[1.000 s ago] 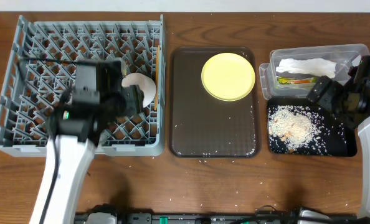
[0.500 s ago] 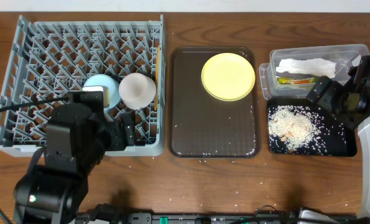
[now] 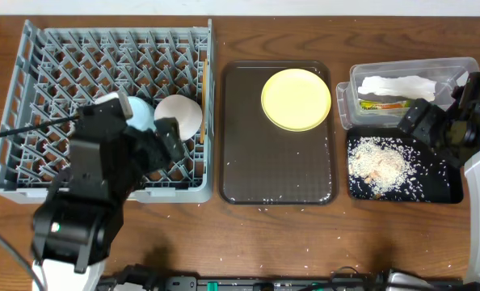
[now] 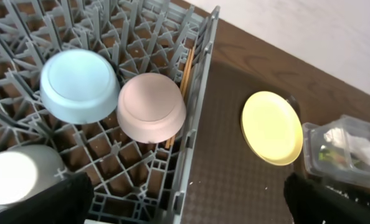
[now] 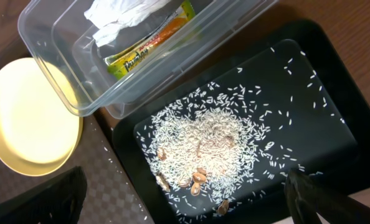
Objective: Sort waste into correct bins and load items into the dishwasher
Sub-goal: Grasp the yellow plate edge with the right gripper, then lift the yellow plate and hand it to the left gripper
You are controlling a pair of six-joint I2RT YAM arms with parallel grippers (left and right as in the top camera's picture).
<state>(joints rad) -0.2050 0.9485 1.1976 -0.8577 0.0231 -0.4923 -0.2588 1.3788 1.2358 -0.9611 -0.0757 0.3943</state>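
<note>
Left gripper [image 4: 185, 193] jaws wide, empty. Ahead of them in dish rack [image 4: 197, 118]: light blue bowl [image 4: 79, 84], white bowl [image 4: 151, 107], both upside down, chopsticks [image 4: 186, 65] beside. Right gripper [image 5: 182, 193] jaws wide; rice [image 5: 216, 140] on black tray [image 5: 322, 106] just ahead.

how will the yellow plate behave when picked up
The yellow plate looks stiff and probably light. It lies flat on the brown tray, so its low rim may be hard to pinch, and its smooth surface could slip.

Near half of brown tray [image 3: 276, 166] lies free; blue bowl [image 4: 79, 85] and white bowl [image 4: 151, 107] block rack [image 3: 62, 56] pegs.
</note>
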